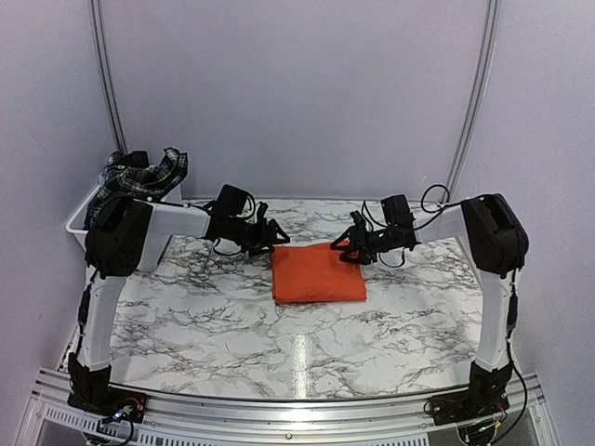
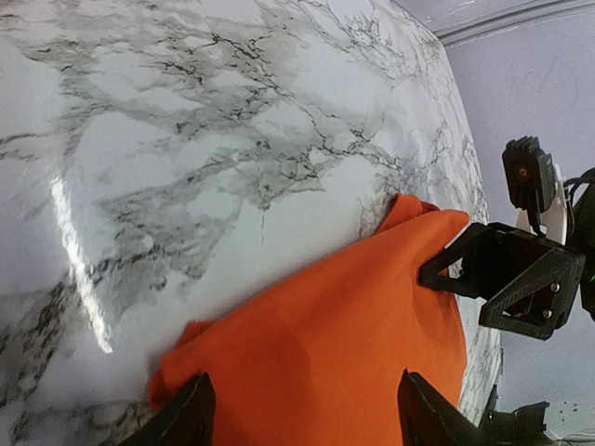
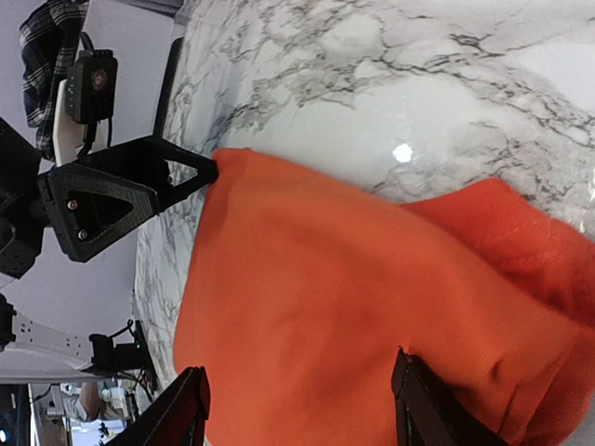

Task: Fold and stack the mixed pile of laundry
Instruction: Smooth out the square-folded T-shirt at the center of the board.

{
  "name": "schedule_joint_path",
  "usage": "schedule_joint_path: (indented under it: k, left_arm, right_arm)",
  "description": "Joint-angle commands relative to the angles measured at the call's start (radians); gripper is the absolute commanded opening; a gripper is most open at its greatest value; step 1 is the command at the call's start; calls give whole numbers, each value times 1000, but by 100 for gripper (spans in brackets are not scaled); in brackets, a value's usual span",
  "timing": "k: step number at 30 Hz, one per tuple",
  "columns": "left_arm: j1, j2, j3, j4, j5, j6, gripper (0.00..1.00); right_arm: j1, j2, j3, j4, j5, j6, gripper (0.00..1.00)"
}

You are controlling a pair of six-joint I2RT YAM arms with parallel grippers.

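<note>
Bin (image 1: 77,221) with plaid piece (image 1: 149,175), far left

The top external camera looks down from above and behind the arm bases, across the whole marble worktop (image 1: 204,316) to the far wall. Each wrist camera sits low and close over the orange T-shirt (image 1: 318,275). They face each other: the left wrist view catches the right tool (image 2: 456,279), the right wrist view the left tool (image 3: 149,186). All three views share the shirt.

Orange T-shirt (image 1: 318,274) lies folded flat mid-bench (image 1: 232,316); plaid piece (image 1: 139,175) sits bunched in the white bin (image 1: 79,219), back left.
</note>
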Motion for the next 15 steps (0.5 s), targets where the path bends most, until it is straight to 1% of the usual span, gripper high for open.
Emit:
schedule_joint_path:
  k: [1, 4, 7, 10, 12, 15]
  left_arm:
    - [-19, -215, -141, 50, 42, 18, 73]
    - [-77, -300, -227, 61, 108, 26, 73]
    - [-131, -332, -303, 96, 150, 15, 73]
    - [-167, -311, -366, 169, 165, -26, 73]
    - [-181, -270, -375, 180, 158, -36, 73]
    - [-180, -203, -406, 208, 135, -62, 72]
  right_arm:
    - [23, -210, -54, 9, -39, 62, 64]
    - [80, -271, -98, 7, -50, 96, 65]
    - [140, -280, -165, 74, -58, 140, 65]
    - [165, -249, -243, 166, -71, 194, 63]
    - [162, -225, -296, 239, -72, 225, 63]
    - [152, -164, -346, 272, -74, 218, 61]
